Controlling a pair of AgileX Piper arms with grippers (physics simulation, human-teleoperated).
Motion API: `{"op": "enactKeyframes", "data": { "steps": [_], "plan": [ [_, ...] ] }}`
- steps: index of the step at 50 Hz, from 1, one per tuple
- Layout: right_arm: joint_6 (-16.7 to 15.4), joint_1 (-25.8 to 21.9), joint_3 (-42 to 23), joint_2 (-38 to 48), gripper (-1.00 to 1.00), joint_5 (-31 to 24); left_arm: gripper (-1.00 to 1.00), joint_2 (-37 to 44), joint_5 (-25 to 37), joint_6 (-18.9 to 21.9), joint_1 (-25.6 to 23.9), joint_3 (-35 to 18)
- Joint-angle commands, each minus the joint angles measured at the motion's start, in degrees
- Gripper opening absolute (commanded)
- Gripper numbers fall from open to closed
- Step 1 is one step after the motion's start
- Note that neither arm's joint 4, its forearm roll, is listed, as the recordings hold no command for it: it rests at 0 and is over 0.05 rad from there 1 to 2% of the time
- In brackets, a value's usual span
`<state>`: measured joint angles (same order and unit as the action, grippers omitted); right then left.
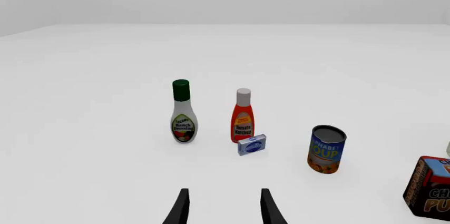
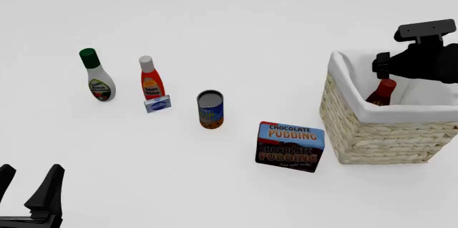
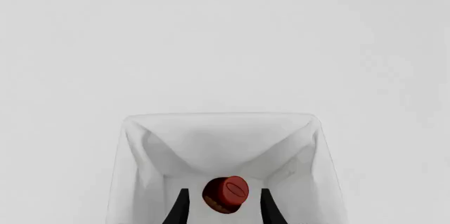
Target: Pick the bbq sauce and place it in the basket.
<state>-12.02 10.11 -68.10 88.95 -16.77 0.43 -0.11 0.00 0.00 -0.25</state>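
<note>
Right claw [image 3: 221, 208] hangs over the basket [image 2: 357, 137], fingers spread either side of the bbq sauce [image 3: 226, 194], which leans inside. Placement looks finished; next move: lift clear. Left claw [image 1: 221, 208] spread, idle.

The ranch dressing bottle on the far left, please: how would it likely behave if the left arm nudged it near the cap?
The ranch dressing bottle stands tall on a small base, so it would probably tip. Its rounded body suggests it would then roll.
</note>
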Motion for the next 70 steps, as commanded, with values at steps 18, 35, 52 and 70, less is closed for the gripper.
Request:
{"op": "enactKeyframes", "data": {
  "steps": [18,35,52,70],
  "plan": [
    [-0.37,-0.78,-4.78,-6.92,1.00,-5.83,1.00,0.01,0.00,-0.01,0.00,0.00],
    [-0.17,-1.93,-5.26,-11.91,1.00,-8.27,1.00,0.00,0.00,0.01,-0.01,0.00],
    [1.44,-2.67,-7.51,-15.85,1.00,-9.87,1.00,-0.02,0.00,0.01,0.00,0.00],
    [2.76,-2.91,-10.20,-18.82,1.00,-10.46,1.00,0.00,0.00,-0.01,0.00,0.00]
  ]
}}
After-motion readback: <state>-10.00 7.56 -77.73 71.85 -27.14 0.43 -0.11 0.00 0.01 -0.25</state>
